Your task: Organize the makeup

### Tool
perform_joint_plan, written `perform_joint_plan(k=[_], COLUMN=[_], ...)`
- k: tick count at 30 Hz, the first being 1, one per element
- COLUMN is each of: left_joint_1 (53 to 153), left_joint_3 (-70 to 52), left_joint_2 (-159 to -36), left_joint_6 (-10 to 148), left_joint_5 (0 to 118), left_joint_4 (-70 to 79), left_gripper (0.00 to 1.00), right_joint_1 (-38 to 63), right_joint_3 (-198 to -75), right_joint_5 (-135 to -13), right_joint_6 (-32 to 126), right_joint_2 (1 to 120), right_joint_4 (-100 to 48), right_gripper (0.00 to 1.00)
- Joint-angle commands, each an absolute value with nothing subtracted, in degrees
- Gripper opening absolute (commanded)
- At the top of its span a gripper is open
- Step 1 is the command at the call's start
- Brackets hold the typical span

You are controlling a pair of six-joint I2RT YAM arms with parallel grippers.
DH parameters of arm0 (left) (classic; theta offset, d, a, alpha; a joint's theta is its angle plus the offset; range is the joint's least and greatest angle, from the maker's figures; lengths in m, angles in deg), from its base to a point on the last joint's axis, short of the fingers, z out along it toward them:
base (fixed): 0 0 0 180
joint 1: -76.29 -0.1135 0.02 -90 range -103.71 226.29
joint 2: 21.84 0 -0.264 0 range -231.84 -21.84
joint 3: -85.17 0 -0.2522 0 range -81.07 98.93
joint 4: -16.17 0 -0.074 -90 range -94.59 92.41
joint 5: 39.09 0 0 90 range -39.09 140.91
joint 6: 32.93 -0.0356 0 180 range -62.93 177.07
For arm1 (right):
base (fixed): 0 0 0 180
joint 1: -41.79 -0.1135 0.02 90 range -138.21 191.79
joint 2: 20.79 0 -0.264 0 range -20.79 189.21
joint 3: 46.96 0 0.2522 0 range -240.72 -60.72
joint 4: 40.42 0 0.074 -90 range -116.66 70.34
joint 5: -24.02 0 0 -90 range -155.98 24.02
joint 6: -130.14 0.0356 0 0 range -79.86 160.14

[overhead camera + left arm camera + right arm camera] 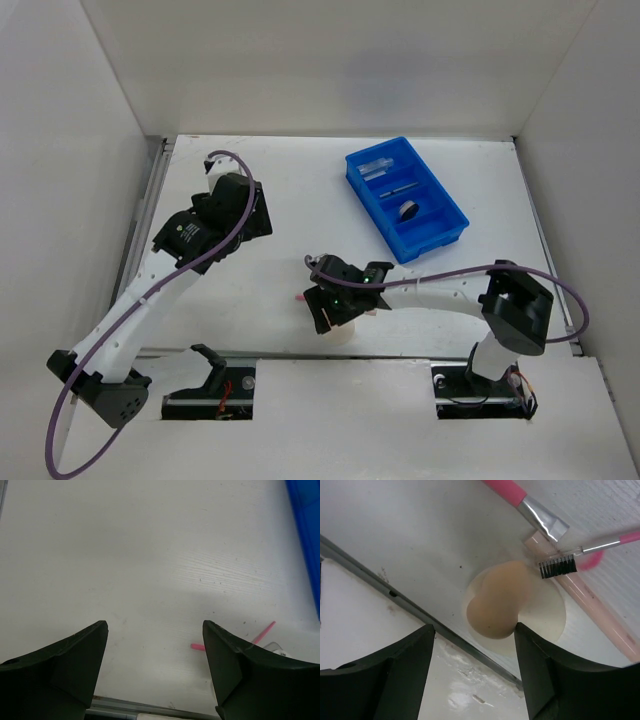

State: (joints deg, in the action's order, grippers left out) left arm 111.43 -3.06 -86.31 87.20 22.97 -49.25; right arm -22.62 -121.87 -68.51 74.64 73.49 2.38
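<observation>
My right gripper [333,308] hangs open just above the makeup near the table's front edge. In the right wrist view its open gripper [472,627] sits over a peach egg-shaped sponge [497,602] that lies on a beige round puff [547,617]. A pink brush [530,502], a pink comb brush [590,550] and a peach stick [592,607] lie just beyond. My left gripper [237,203] is open and empty over bare table; its wrist view [154,625] shows a pink stick [197,646]. The clear tube [378,165], dark pencil [400,187] and black compact [408,210] lie in the blue tray [440,235].
The blue three-compartment tray stands at the back right, and its edge shows in the left wrist view [306,535]. A metal rail [380,575] runs along the table's front edge right beside the puff. White walls enclose the table on three sides.
</observation>
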Motion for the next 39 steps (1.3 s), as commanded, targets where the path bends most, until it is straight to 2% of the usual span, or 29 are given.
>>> perform_joint_plan(k=[1,5,8,9,10,13,15,22,28,33,39], left_joint_1=[111.45,111.45,111.45,111.45,111.45,111.45,111.45,111.45,111.45,111.45,111.45], left_joint_3=[-4.17,-4.78,-4.78,-4.78,-5.31,-5.31,-5.31,-3.47,-4.52,-4.52,-3.99], left_joint_2=[-85.74,-85.74,-85.74,-85.74,-86.26,-86.26,-86.26,-85.13,-82.05,-82.05,-82.57], left_joint_6=[87.92,87.92,87.39,87.39,87.39,87.39,87.39,87.39,84.49,83.26,82.03], left_joint_5=[21.38,21.38,21.91,21.91,21.91,21.91,21.30,17.52,21.82,23.39,24.72], left_joint_4=[-50.15,-49.53,-49.01,-49.01,-49.01,-49.01,-49.01,-50.24,-46.02,-45.49,-44.96], left_gripper=[0.74,0.74,0.74,0.74,0.74,0.74,0.74,0.75,0.78,0.78,0.79], right_joint_1=[-22.37,-22.37,-22.37,-22.37,-22.37,-22.37,-22.37,-19.57,-2.36,12.21,21.91], right_joint_3=[-125.31,-126.73,-128.57,-129.09,-129.10,-129.10,-130.33,-135.51,-132.62,-129.81,-128.22], right_joint_5=[-65.73,-62.74,-61.94,-61.24,-61.24,-59.75,-58.52,-47.54,-42.08,-42.69,-47.61], right_joint_6=[75.56,76.17,76.17,76.17,76.17,76.17,76.70,77.75,75.40,72.58,69.33], right_joint_2=[74.39,75.71,77.82,77.82,77.82,77.30,75.81,63.51,55.33,55.32,60.50], right_joint_4=[-0.64,0.15,1.99,2.00,2.00,3.13,5.41,14.82,15.54,11.15,4.73], right_gripper=[0.70,0.69,0.58,0.53,0.41,0.20,0.15,0.14,0.14,0.15,0.15])
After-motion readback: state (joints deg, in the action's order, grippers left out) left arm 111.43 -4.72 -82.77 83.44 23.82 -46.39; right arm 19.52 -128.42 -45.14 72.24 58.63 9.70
